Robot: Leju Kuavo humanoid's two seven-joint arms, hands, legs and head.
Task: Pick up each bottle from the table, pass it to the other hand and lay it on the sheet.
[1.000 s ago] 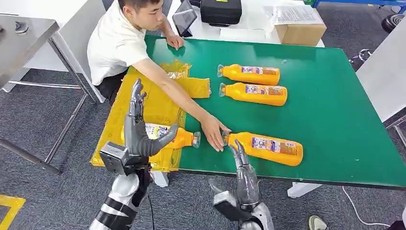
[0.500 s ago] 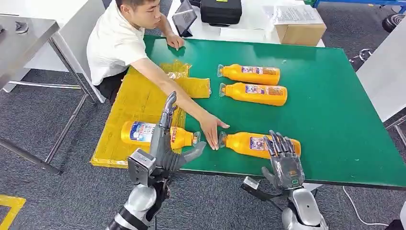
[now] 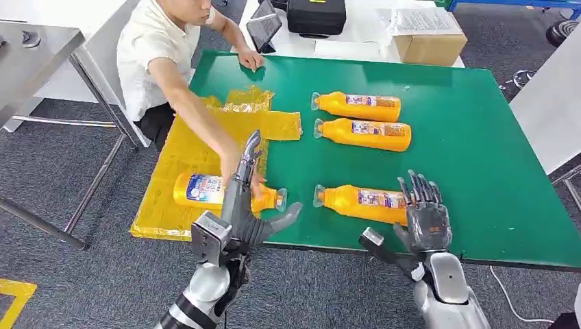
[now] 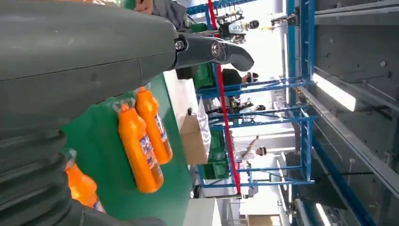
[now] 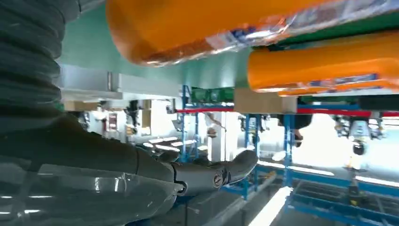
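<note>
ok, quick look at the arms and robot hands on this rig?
Both arms are silver with black joint bands. The left robot hand and right robot hand are dark grey metal with slim fingers and a thick grey thumb. Each wrist carries a boxy grey camera block.

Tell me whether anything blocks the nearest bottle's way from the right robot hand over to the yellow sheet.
Yes: the person's hand is reaching onto the sheet, on the bottle already there. The left robot hand is also between the nearest bottle and sheet. The right robot hand holds nothing.
</note>
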